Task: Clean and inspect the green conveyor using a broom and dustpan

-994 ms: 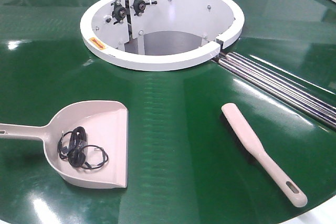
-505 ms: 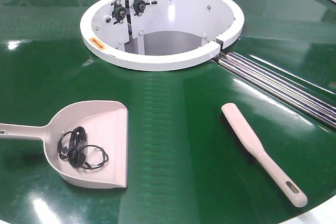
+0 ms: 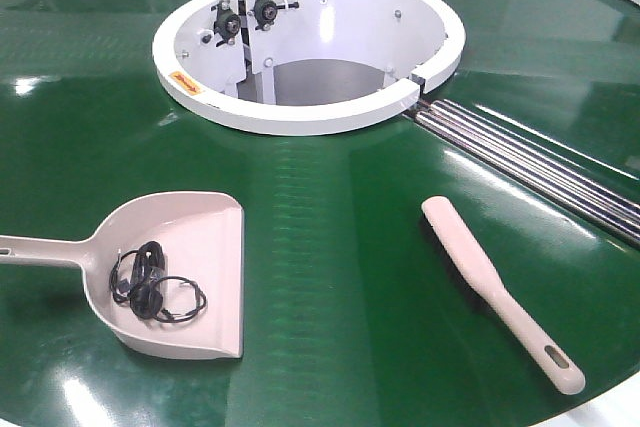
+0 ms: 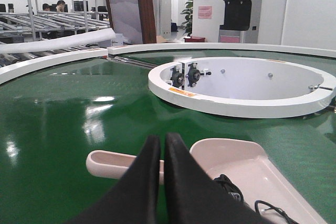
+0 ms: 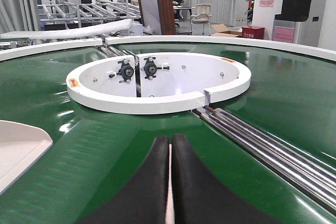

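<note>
Broom lies diagonally, handle toward the near right; both tools' fingers pressed together, empty.

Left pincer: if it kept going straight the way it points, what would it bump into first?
Nothing close by: it would pass over the dustpan handle, lying just past the shut left pincer; behind it, the white hub ring. Depth is hard to judge here.

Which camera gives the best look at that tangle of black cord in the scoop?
The front-facing view: the whole black cord lies uncovered in the dustpan. The left wrist view catches only part of it behind the claw; the right wrist view shows none.
</note>
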You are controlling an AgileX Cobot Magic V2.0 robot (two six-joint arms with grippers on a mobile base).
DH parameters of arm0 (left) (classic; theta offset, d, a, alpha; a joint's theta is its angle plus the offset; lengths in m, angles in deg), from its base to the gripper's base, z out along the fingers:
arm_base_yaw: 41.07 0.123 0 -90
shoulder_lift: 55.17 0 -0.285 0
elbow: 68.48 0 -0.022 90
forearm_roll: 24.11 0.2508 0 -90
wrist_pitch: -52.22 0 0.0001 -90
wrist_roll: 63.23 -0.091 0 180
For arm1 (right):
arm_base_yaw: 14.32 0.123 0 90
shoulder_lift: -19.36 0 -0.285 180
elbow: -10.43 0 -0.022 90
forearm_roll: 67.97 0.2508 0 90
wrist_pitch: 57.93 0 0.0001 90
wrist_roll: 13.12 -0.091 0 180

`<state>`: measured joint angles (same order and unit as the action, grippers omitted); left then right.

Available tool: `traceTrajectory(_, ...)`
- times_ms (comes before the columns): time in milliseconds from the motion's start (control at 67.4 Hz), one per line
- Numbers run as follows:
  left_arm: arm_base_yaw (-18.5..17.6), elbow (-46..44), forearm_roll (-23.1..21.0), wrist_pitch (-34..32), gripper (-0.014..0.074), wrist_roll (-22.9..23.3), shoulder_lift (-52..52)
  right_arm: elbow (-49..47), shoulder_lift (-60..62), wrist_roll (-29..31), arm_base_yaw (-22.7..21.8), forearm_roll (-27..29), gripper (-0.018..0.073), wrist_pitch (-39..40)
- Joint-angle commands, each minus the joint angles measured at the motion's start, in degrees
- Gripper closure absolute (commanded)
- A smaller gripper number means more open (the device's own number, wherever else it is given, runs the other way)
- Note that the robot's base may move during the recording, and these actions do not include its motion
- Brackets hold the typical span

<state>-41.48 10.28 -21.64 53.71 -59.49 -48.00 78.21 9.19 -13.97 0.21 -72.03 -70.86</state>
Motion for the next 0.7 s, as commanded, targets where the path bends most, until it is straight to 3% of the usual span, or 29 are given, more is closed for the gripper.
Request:
traceTrajectory(0, -0.02, 1.57, -0.09, -3.98, 0.0603, 0.48, -0.94, -1.64, -0.67, 0.27, -0.71, -0.45, 0.0569, 4.16)
traceTrajectory(297, -0.02, 1.57, -0.09, -3.98, 0.0603, 0.48, -0.94, 2.47, 0.2, -0.69, -14.87, -0.37, 0.0569, 4.47)
traceTrajectory(683, -0.02, 1.57, -0.09, -3.98, 0.0603, 0.48, -0.89, 11.69, 4.0, -1.27, -16.24, -0.42, 0.0569, 9.61)
